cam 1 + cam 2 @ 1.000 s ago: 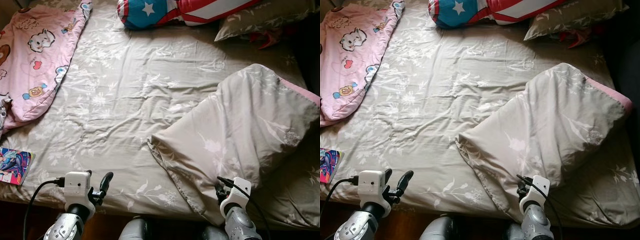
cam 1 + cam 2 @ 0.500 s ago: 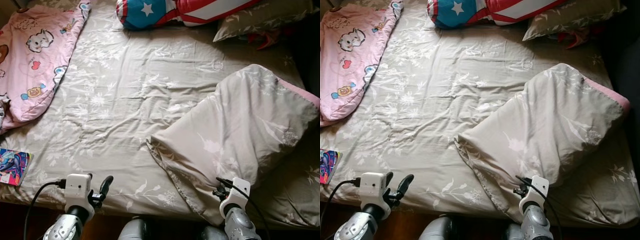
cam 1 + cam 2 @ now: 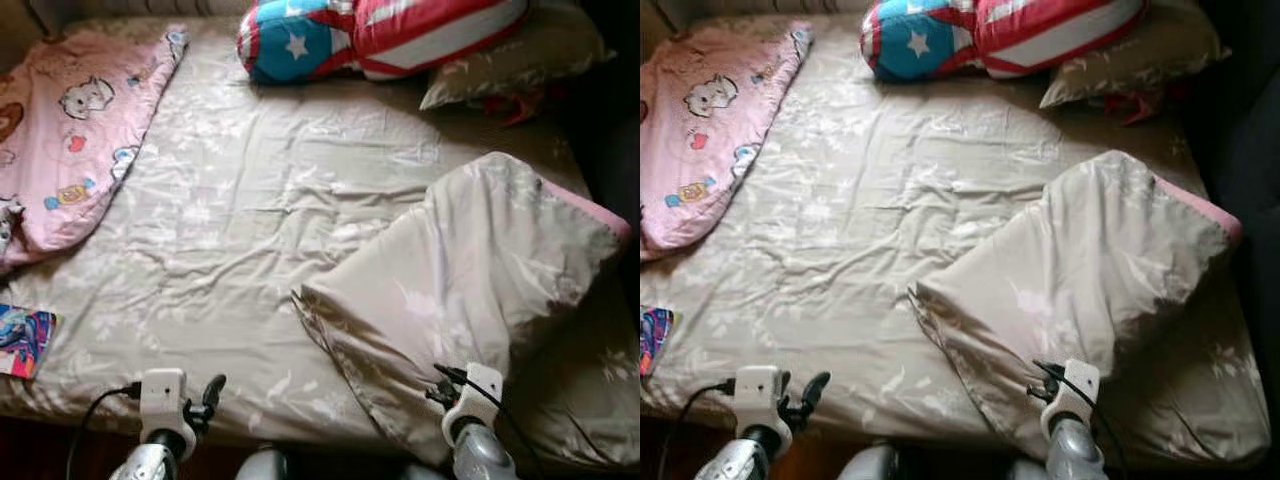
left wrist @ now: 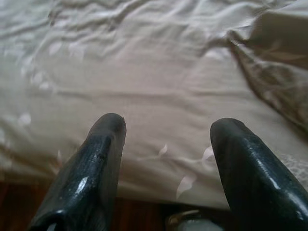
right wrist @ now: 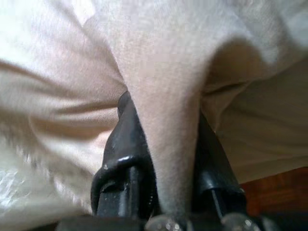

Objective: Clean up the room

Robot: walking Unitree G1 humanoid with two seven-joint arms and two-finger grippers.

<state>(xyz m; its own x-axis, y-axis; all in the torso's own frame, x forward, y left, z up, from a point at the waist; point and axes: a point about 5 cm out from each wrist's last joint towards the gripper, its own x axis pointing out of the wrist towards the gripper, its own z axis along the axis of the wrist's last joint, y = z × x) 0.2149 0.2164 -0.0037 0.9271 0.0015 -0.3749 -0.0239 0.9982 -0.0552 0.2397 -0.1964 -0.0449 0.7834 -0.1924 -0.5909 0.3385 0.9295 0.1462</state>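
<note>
Grey floral sheets covered the bed (image 3: pixel 260 200), which filled most of what lay before the robot, its near edge running just above dark wooden floor. On the right half lay the grey quilt (image 3: pixel 480 280), folded back on itself into a thick wedge, a strip of pink lining showing along its far right edge. A pink cartoon blanket (image 3: pixel 70 120) was bunched at the far left corner. Against the far edge rested a red, white and blue star-and-stripe pillow (image 3: pixel 380 35), with a grey floral pillow (image 3: pixel 520 60) beside it to the right and something small and red tucked under that. A colourful book (image 3: pixel 22 340) sat near the left edge of the mattress.

Down at the near right, the right gripper (image 5: pixel 163 159) was clamped on a pinched fold of the quilt's near hem, the cloth rising up between its two black fingers (image 5: pixel 122 144). The left gripper (image 4: pixel 166 154) hovered at the near edge of the mattress, spread wide and holding nothing, with bare sheet beyond it.
</note>
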